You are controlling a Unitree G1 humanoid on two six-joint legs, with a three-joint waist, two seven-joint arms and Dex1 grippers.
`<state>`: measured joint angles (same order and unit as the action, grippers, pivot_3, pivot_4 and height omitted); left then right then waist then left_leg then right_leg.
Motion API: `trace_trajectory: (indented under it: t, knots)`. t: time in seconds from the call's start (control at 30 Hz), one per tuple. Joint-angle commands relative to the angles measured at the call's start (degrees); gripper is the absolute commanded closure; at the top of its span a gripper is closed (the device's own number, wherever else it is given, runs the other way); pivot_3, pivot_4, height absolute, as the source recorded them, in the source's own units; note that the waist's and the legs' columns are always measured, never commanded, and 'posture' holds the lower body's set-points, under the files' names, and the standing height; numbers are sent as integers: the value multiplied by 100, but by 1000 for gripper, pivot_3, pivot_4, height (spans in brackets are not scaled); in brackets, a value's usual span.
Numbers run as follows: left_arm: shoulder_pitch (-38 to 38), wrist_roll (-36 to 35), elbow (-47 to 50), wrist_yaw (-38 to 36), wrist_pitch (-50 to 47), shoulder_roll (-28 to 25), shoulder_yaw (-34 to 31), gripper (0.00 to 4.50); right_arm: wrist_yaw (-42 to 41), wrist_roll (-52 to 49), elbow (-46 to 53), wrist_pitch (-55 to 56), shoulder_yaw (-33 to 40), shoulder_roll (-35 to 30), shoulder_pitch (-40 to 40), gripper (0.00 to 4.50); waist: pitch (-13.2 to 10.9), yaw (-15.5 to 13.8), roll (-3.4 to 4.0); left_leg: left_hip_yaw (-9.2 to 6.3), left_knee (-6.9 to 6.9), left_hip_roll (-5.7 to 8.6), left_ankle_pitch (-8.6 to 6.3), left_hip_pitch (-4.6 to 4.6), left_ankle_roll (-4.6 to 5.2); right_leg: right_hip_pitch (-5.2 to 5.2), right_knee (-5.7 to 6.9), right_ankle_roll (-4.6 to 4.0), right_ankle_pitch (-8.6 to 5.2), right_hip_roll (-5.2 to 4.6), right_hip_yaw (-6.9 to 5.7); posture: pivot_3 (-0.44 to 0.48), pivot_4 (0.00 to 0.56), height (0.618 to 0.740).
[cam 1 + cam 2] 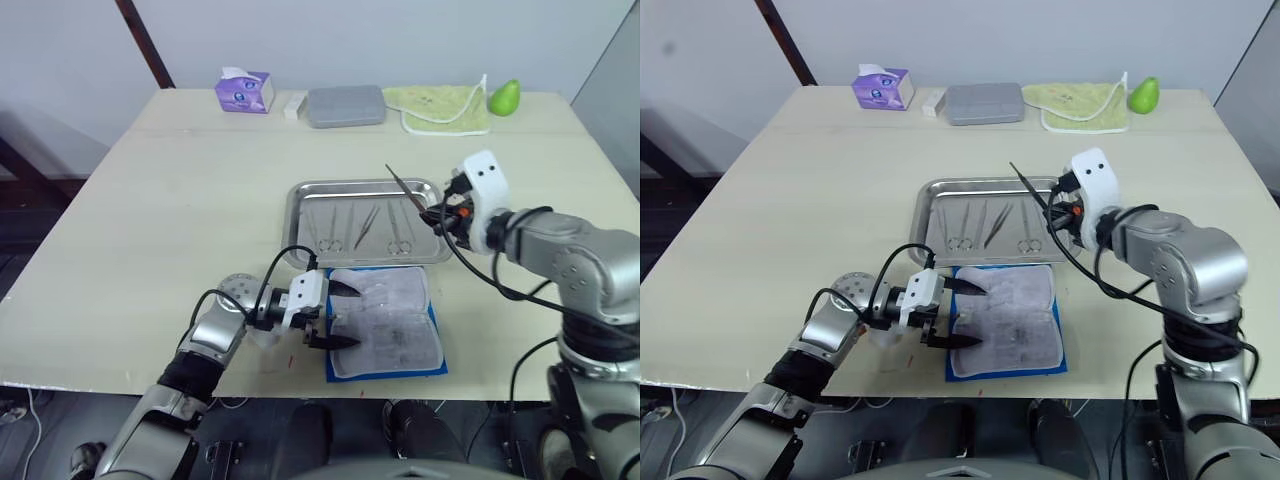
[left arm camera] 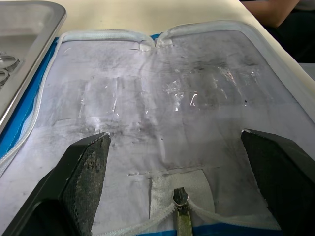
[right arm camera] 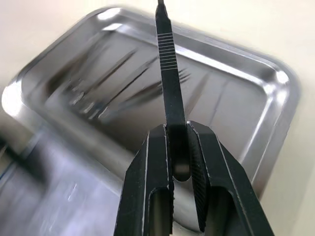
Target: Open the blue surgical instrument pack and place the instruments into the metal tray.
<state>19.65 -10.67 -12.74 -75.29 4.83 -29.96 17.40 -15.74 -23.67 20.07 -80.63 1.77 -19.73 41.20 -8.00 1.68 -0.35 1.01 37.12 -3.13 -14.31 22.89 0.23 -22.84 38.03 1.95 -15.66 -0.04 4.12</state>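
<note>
The pack [image 1: 385, 325] lies unzipped and spread flat at the near edge of the table [image 1: 180, 190], pale inside up, blue showing only as a border. Its far edge sits just beside the near rim of the tray [image 1: 295, 215]. Several instruments [image 1: 365, 228] lie in the tray, spaced side by side, ring handles toward the pack.

The left gripper [image 1: 338, 316] hovers at the pack's left edge, fingers [image 2: 83, 172] spread wide over the clear pockets, nothing between them. The zipper pull [image 2: 182, 216] lies between them at the pack's edge.

The right gripper [image 1: 436, 216] is above the tray's right end, clamped on a slim dark scalpel handle [image 3: 167, 64] that points up and away over the tray.

The table is pale wood-look laminate. Along its far edge stand a purple tissue box [image 1: 245, 91], a small white block [image 1: 293, 107], a grey box [image 1: 346, 105], a green-yellow cloth [image 1: 445, 107] and a green pear [image 1: 505, 97]. Behind is a plain light wall [image 1: 380, 40].
</note>
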Motion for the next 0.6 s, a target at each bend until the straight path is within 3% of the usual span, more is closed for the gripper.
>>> trace_trajectory:
  t: [0.03, 0.6]
  knots:
    - [-248, 264, -182, 95, -275, -87, 167, 0, 460, 344, -396, 103, 57, 240, 170, 4442, 0, -7, -1, -1, 0, 1, 0, 1, 0, 0, -2, 0, 0, 0, -1, 0, 150, 740]
    - [-269, 318, -374, 143, -183, -38, 166, 0, 1283, 908, -1353, 655, 397, 1265, -64, 4442, -1, 54, 3, 1, -1, 4, 0, -1, 0, 1, -1, 5, 1, -2, 2, 0, 150, 740]
